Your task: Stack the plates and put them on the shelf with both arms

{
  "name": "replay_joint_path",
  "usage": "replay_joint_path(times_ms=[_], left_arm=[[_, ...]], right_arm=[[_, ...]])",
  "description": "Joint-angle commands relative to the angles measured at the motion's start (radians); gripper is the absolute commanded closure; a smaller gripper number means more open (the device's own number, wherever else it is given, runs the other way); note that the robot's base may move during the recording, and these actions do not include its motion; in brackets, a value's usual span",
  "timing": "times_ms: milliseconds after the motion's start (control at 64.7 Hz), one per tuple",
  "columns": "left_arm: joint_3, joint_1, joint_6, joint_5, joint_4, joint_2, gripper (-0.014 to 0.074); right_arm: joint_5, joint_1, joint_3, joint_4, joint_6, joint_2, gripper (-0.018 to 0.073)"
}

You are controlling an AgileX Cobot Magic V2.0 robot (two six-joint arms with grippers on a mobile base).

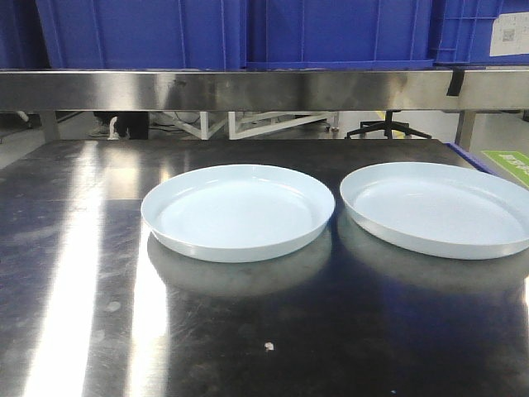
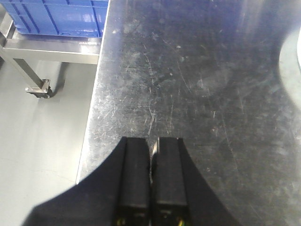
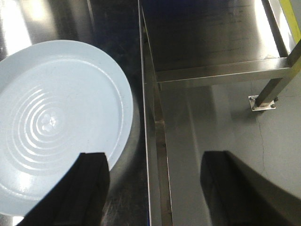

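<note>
Two plates lie flat on the dark steel tabletop (image 1: 83,331), not stacked yet. Left plate (image 1: 238,211) and right plate (image 1: 438,211) sit side by side w/ a thin gap between the rims. Shelf (image 1: 248,89) runs across at 12 o'clock behind them, w/ blue crates (image 1: 248,33) on top of it.

Key relation: right gripper (image 3: 155,188) is spread wide and holds nothing. In the right wrist view its midline hangs over the table's side edge, and the plate there (prob. the right plate) lies at approx 10 o'clock from it. One finger (image 3: 89,188) overlaps that plate's rim at the plate's 5 o'clock; the other is out over the floor (image 3: 211,132). Height above the rim: can't tell.

Left gripper (image 2: 153,183) is pressed closed and empty, near the table's left edge. Only a sliver of plate shows at approx 2 o'clock, well apart. So the right arm is much nearer a plate.

Plates are round, so no long axis to line up; the rim is what matters. My read: first pick comes next. Right gripper should shift toward 9 o'clock so the rim falls between its fingers. Risk: glossy low rim, thin pinch, could slip.
</note>
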Motion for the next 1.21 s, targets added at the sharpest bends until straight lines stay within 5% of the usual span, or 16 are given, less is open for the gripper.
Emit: replay_joint_path(times_ms=[0,263,448,649,834,1190], left_arm=[[-0.028,-0.008,-0.002,-0.064,0.022,-0.007,0.05],[-0.028,-0.008,-0.002,-0.064,0.022,-0.007,0.05],[-0.028,-0.008,-0.002,-0.064,0.022,-0.007,0.05],[-0.028,-0.008,-0.002,-0.064,0.022,-0.007,0.05],[-0.028,-0.008,-0.002,-0.064,0.022,-0.007,0.05],[-0.028,-0.008,-0.002,-0.064,0.022,-0.007,0.05]], right_arm=[[-0.059,0.0,-0.037,-0.007,-0.007,-0.007,0.0032],[-0.059,0.0,-0.037,-0.007,-0.007,-0.007,0.0083],[-0.023,0.0,-0.037,-0.007,-0.007,-0.007,0.0531],[-0.036,0.0,-0.037,-0.007,-0.007,-0.007,0.0356],[-0.039,0.0,-0.037,-0.007,-0.007,-0.007,0.0034],[-0.035,0.0,-0.037,-0.007,-0.007,-0.007,0.0021]])
